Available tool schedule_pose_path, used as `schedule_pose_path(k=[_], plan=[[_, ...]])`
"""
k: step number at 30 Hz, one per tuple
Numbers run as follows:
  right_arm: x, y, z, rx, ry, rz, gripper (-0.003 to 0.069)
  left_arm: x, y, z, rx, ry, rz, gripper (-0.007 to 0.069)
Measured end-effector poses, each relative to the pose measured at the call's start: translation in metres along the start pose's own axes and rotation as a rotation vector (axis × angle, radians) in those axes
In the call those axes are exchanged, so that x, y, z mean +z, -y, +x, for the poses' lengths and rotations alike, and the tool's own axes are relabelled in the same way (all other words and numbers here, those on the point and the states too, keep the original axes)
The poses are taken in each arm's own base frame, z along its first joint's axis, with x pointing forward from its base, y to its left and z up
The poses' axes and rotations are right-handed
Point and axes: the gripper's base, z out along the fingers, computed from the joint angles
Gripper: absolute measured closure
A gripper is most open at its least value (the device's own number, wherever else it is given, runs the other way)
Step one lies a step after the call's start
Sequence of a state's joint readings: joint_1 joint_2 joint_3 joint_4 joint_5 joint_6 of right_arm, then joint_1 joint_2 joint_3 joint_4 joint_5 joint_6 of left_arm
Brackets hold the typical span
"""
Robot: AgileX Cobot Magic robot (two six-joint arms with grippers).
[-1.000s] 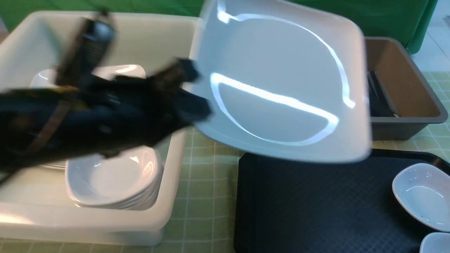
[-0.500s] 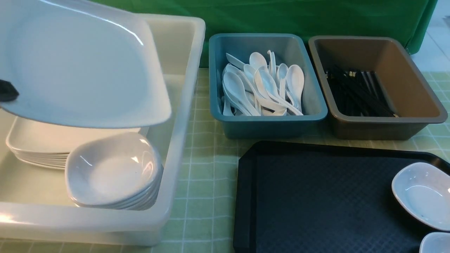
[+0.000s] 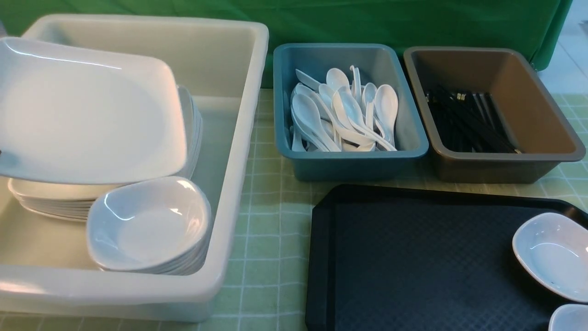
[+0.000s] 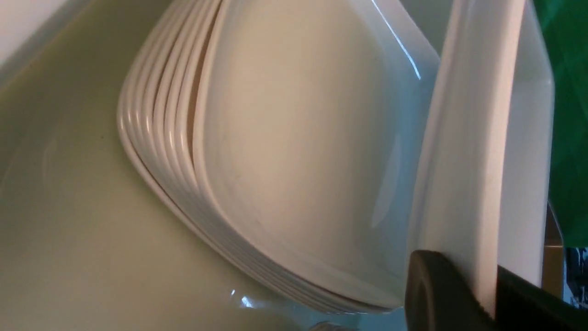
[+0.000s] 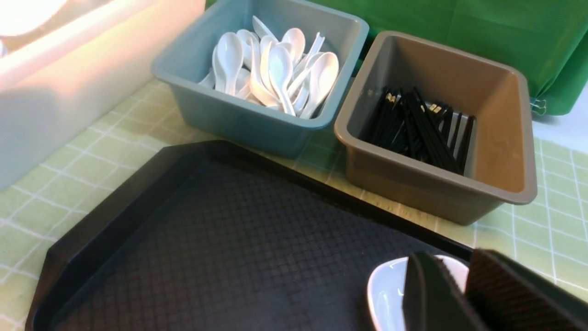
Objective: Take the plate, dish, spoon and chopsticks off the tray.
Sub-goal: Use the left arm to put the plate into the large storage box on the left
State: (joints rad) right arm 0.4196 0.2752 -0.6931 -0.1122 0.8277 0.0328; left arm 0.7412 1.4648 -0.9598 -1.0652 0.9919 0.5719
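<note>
The left claw (image 4: 475, 280) is pressed together on the rim of the plate (image 4: 473, 138), one finger on each face, so the plate hangs from that single pinched edge. Directly beneath the claw lies the stack of plates (image 4: 156, 119). The held plate is tilted over it, and I cannot tell whether its far edge touches the top one. Just beside that stack, on the near side, sits a stack of dishes (image 3: 147, 225), and both stand inside the white tub (image 3: 239, 138).

The step in hand looks like the plate's drop-off. The next move calls for levelling the plate, lowering it square onto the stack, then parting the fingers and drawing the claw out sideways so that nothing is dragged along.

Well away from this claw, on the robot's right, is the tray (image 3: 413, 262), bare over most of its surface. The right claw (image 5: 464, 289) hovers at the tray's near right corner with a narrow gap between its fingers and nothing in them. The dish (image 5: 386, 289) lies on the tray just beyond its tips, with another white piece (image 3: 569, 319) beside it, too cropped to name. No spoon or chopsticks show on the visible tray.

Farthest from both claws stand the blue bin (image 3: 349, 161) with its spoons and the brown bin (image 3: 505, 165) with its black sticks.
</note>
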Motion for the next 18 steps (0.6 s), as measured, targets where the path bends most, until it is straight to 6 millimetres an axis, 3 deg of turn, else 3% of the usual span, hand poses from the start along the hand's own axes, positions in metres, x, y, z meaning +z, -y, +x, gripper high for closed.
schedule_pose_path(k=[9,18], plan=[[0.000,0.000,0.000,0.000,0.000,0.000,0.0535,0.007,-0.009,-0.027,0.096,-0.039,-0.073,0.0613],[0.000,0.000,0.000,0.000,0.000,0.000,0.0535,0.034,-0.013,-0.020,0.139,-0.143,-0.108,0.0614]])
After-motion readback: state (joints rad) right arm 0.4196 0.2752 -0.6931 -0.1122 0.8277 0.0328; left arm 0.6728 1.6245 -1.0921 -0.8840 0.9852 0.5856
